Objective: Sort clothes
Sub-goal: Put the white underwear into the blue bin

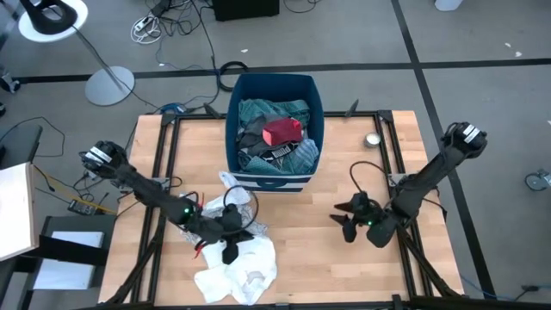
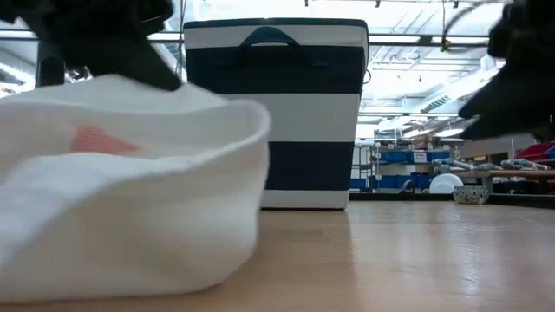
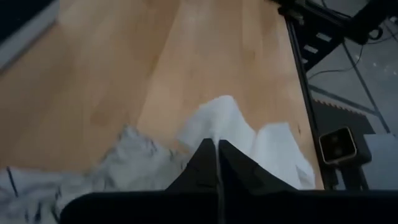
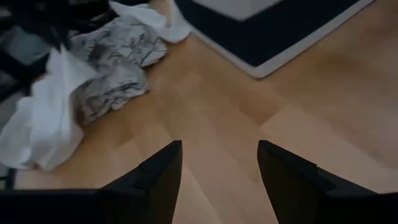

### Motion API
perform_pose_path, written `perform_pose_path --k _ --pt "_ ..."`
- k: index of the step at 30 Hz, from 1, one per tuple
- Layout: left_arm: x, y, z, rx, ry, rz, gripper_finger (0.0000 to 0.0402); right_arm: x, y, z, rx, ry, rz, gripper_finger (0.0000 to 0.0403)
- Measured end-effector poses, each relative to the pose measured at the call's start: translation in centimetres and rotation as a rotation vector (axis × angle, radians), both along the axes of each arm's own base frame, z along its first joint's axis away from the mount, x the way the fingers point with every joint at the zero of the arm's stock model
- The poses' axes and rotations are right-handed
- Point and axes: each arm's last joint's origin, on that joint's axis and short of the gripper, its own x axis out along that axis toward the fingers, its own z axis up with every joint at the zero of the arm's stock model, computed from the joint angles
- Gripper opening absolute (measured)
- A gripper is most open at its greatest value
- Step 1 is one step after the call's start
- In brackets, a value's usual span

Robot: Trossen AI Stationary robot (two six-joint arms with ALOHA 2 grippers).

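High view puts the left claw (image 1: 231,251) closed on the crumpled white cotton garment (image 1: 241,269) at the wooden counter's (image 1: 318,258) near-left, seemingly by a thin fold that could slip, while the right claw (image 1: 348,222) hangs open, empty.

You are looking at a table (image 1: 318,258) of pale wood planks, smooth with a soft satin sheen, framed by dark matt metal rails (image 1: 168,164). Pinched between the closed fingers of your left gripper (image 3: 217,152) is a white garment (image 1: 237,271) of soft, matt, creased cloth; just beside that pincer lies thinner, crumpled black-printed white cloth (image 4: 118,62). Your right gripper (image 4: 219,163) has matt black plastic fingers, spread over bare wood. Ahead of both, the bin (image 2: 273,113) looks like stiff, woven cloth, holding rumpled fabrics.
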Motion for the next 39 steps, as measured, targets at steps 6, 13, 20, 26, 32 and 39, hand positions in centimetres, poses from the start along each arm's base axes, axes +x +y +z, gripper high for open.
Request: perform_pose_path --k 6,13,20,26,32,39 --pt "2.1 0.8 3.3 0.067 -0.035 -0.029 0.0002 -0.9 -1.0 -2.8 -0.005 -0.071 0.026 0.021" --pt "4.9 2.6 10.5 0.122 -0.043 -0.008 0.0001 -1.0 -1.7 -3.4 -0.03 -0.071 -0.005 0.021" --pt "6.2 6.0 20.4 0.301 -0.212 0.0 0.0 -0.9 -1.8 -3.4 -0.04 -0.065 -0.006 0.021" --pt "5.2 12.0 28.3 0.451 -0.358 0.153 0.0 -0.9 -1.8 -3.4 -0.044 -0.063 -0.003 0.021" --pt "2.7 18.9 33.5 0.521 -0.48 0.426 0.0 -0.9 -1.8 -3.4 -0.05 -0.061 0.0 0.021" --pt "1.1 23.9 34.8 0.534 -0.555 0.601 0.0 -0.9 -1.8 -3.4 -0.068 -0.052 0.008 0.021"
